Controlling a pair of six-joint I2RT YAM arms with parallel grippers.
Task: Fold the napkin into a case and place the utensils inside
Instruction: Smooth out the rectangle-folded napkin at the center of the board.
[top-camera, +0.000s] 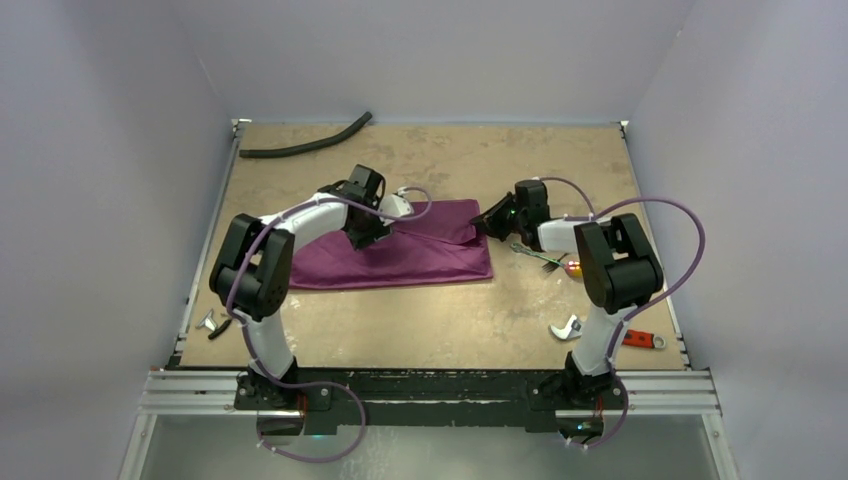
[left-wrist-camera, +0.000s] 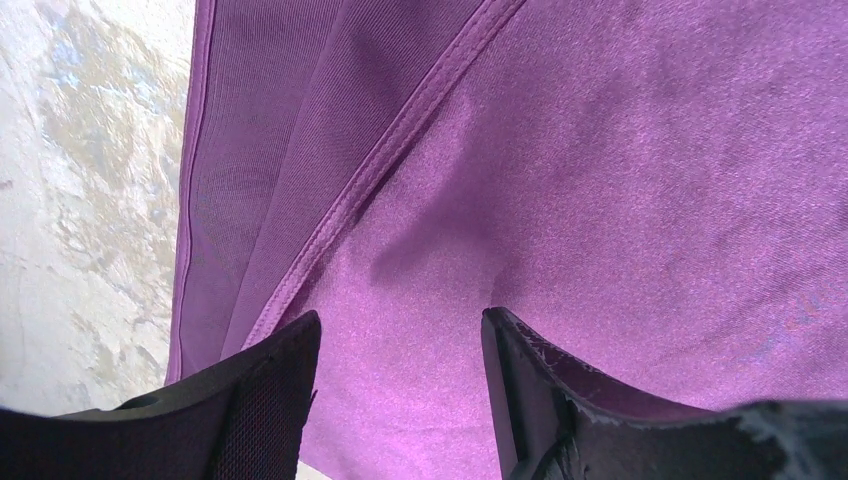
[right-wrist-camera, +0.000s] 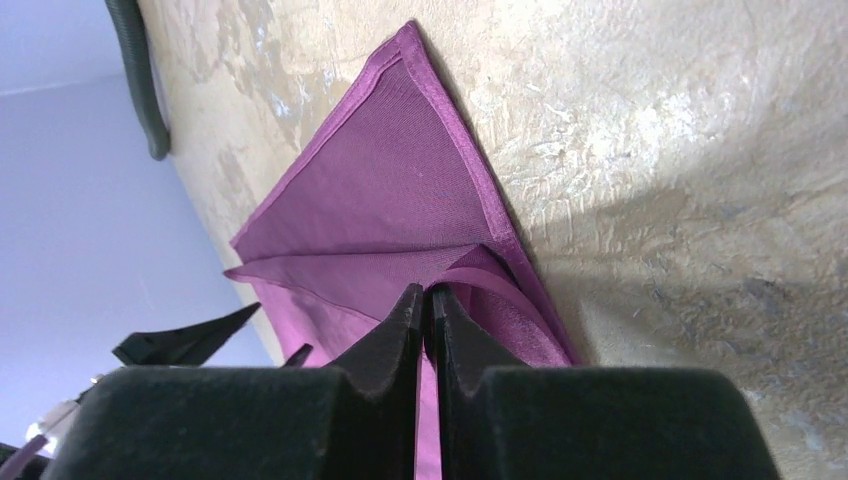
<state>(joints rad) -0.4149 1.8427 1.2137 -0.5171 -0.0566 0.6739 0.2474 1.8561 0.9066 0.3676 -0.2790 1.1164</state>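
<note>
The plum-purple napkin (top-camera: 410, 258) lies folded into a wide band in the middle of the table. My left gripper (top-camera: 375, 233) is open just above its left upper part; in the left wrist view its two fingers (left-wrist-camera: 270, 390) stand apart over bare cloth (left-wrist-camera: 620, 180). My right gripper (top-camera: 487, 225) is shut on the napkin's right upper edge; in the right wrist view the fingertips (right-wrist-camera: 432, 298) pinch a lifted fold of cloth (right-wrist-camera: 380, 200). The fork and the gold-bowled spoon (top-camera: 558, 263) lie on the table just right of the napkin, under the right arm.
A long black hose (top-camera: 305, 146) lies at the far left edge and shows in the right wrist view (right-wrist-camera: 140, 80). A red-handled tool (top-camera: 640, 339) and a silver piece (top-camera: 566, 328) lie near the right arm's base. Small metal parts (top-camera: 212, 323) lie at the near left.
</note>
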